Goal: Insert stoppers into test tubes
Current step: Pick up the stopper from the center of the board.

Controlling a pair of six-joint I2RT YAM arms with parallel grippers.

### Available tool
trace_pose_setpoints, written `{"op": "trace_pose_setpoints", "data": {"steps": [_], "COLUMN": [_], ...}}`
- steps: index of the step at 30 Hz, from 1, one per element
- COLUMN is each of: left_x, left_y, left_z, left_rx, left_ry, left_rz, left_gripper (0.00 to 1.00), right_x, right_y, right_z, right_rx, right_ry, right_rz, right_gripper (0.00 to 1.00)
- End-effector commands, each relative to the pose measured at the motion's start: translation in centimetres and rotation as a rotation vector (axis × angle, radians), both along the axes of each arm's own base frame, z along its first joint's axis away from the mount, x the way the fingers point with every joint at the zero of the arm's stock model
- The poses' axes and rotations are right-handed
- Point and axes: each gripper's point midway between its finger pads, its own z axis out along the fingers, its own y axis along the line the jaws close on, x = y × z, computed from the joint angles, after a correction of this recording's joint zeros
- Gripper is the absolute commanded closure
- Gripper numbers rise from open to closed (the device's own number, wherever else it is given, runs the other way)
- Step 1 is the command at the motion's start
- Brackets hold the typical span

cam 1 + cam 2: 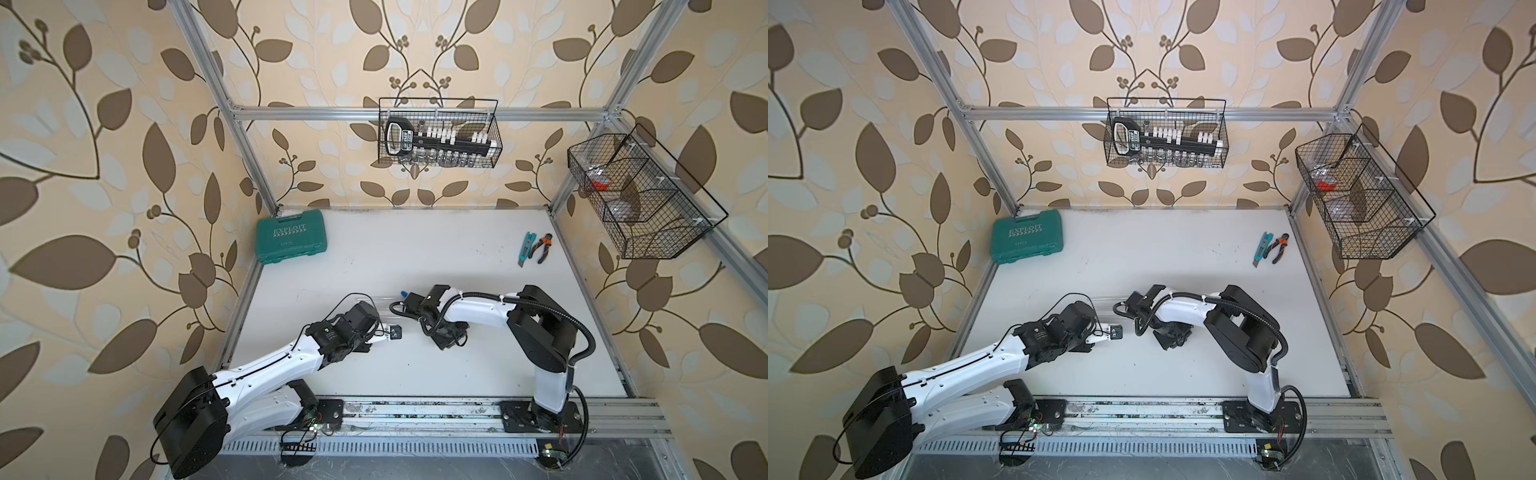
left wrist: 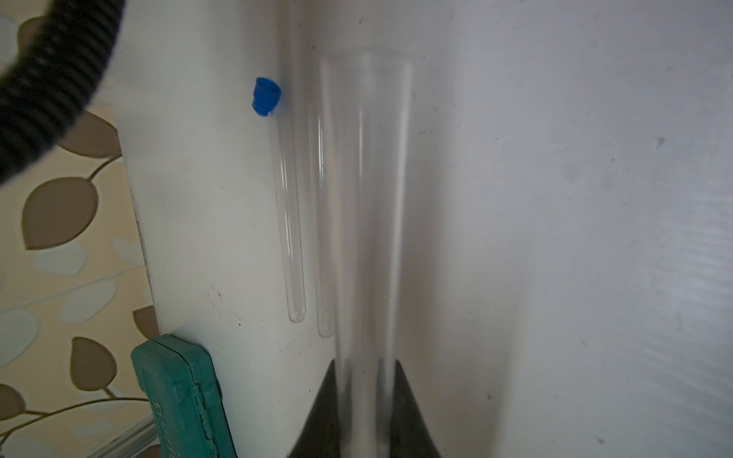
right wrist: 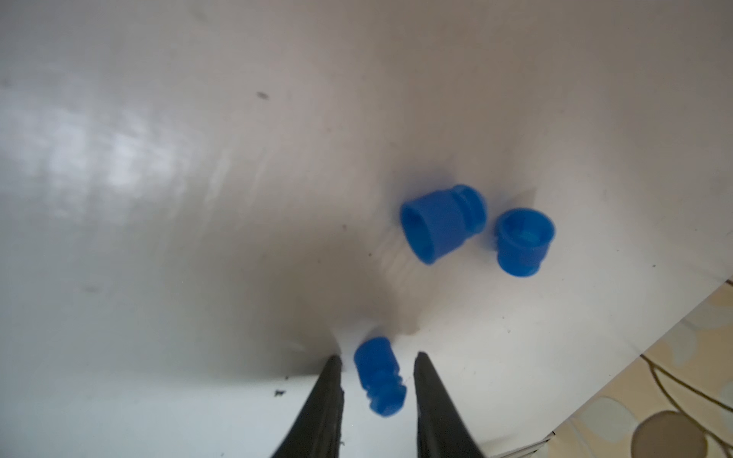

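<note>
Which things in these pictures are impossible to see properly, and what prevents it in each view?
- Left wrist view: the test tube in the left hand is blurred, and its mouth is unreadable.
- Both top views: the lying tubes are too faint on the white table to count.
- Both top views: the right arm covers the loose stoppers under the right hand.

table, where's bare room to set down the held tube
Bare: the far stretch between green case and cutter; the near strip along the base rail. Crowded: the middle, with lying tubes, loose stoppers, left gripper and right gripper.
</note>
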Motion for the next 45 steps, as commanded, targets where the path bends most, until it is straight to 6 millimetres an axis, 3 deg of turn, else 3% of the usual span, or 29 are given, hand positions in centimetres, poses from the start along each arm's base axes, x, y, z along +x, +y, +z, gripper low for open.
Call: {"op": "trace_pose_setpoints", "data": {"steps": [1,8,13,20,24,27,31,36,45], "left_x": [0.2,0.2,0.2,0.2,0.2,0.2,0.2,0.2,0.2], "left_y": [-0.5,-0.6,-0.7,-0.9,-1.0,-1.2,-1.4,-1.5,-1.6], "left_z": [0.7,0.5,0.4,0.4,0.4,0.4,0.3,0.2,0.2], "left_rx": [-0.015,-0.011,-0.015,-0.019,-0.024,-0.029,-0.030,-0.038,-0.045], "left_ry": [-0.016,-0.008,-0.003,0.002,0.009,0.012,0.018,0.023,0.021], "left_rz": [-0.008,-0.008,-0.006,-0.009,-0.011,-0.015,-0.018,-0.024,-0.021], "left_gripper": [1.00,1.00,1.00,1.00,1.00,1.00,1.00,1.00,1.00], "right_x": [-0.2,0.0,0.8,0.6,2.6,4.5,6.4,6.4,6.8], "right_y": [1.6,3.1,3.7,0.8,-1.1,-2.8,-3.7,-3.8,-2.5], "right_z": [-0.2,1.1,3.7,5.1,6.9,7.7,7.5,6.3,2.6], "right_rx": [0.064,0.164,0.311,0.525,0.616,0.584,0.481,0.404,0.421], "right_ry": [0.016,0.005,-0.046,-0.094,-0.171,-0.193,-0.217,-0.166,-0.056], "right_rz": [-0.022,-0.038,-0.078,-0.216,-0.226,-0.149,0.060,0.332,0.338], "right_gripper": [0.70,0.69,0.66,0.65,0.64,0.64,0.63,0.59,0.59]}}
